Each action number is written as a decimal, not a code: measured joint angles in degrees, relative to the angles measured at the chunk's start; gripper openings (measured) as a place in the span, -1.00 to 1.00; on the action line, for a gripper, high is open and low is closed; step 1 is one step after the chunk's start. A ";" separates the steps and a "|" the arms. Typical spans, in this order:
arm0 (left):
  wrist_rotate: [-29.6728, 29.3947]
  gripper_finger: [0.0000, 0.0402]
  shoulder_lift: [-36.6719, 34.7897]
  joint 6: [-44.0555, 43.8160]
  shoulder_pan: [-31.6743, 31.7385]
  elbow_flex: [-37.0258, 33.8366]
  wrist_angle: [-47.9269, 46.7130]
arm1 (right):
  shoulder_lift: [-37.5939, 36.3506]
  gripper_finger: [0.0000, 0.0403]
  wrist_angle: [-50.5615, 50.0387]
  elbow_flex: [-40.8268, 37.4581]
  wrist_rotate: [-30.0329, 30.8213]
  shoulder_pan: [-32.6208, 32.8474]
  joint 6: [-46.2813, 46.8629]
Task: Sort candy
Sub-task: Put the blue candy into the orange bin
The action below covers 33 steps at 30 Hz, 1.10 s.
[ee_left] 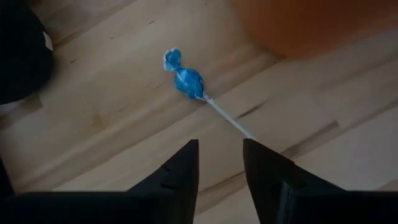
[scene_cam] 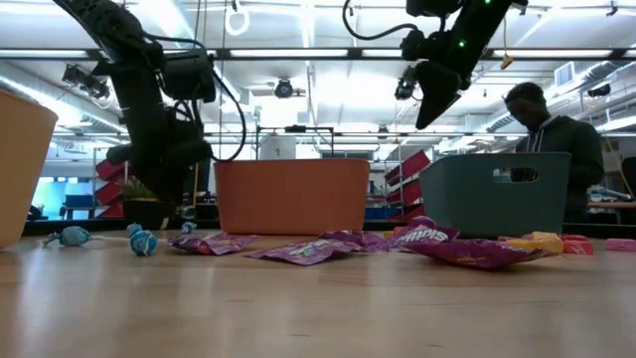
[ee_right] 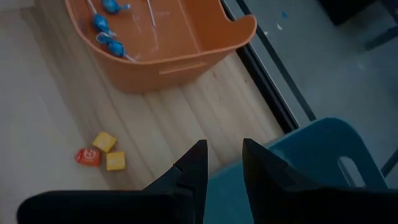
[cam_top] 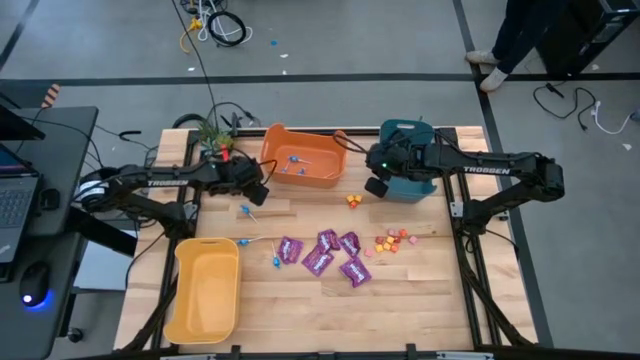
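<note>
Lollipop [ee_left: 188, 82] lay on the desk [ee_left: 93, 118] just ahead of the spread left pincer [ee_left: 220, 163], stick pointing back toward its fingers.

"TROSSEN" is printed on both arms — left arm [cam_top: 165, 182], right arm [cam_top: 497, 170].

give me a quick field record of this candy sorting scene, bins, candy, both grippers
orange bin: far side of table, blue lollipops inside
teal bin: right of the orange bin, contents hidden by the right arm
yellow bin: near left, looks empty
loose lollipop: on the wood, beside the orange bin
purple packets: cluster at table centre
small pieces: right of the packets; a few more near the teal bin
left gripper: open, empty, above the loose lollipop's stick
right gripper: over the teal bin's edge, jaws parted, nothing between them
</note>
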 joint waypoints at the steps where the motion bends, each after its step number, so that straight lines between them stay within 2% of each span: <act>1: 0.02 -0.34 0.00 0.87 0.00 -0.48 0.29 | 0.00 -0.57 -0.30 0.00 0.00 0.02 0.18; 14: 2.99 -0.31 0.00 0.80 -0.08 -6.89 15.64 | 0.00 -0.57 -0.20 0.00 0.00 0.04 0.23; 20: -0.55 -0.31 0.00 -3.30 -0.02 -7.71 15.26 | -0.01 -0.57 0.34 0.00 0.00 0.04 0.44; 25: -1.20 -0.31 0.00 -4.96 -0.02 -7.71 15.47 | -0.02 -0.57 0.76 0.00 0.00 0.04 0.66; 33: -5.33 -0.31 0.02 -6.26 -0.02 -7.71 15.48 | -0.02 -0.57 0.93 0.00 0.00 0.04 0.67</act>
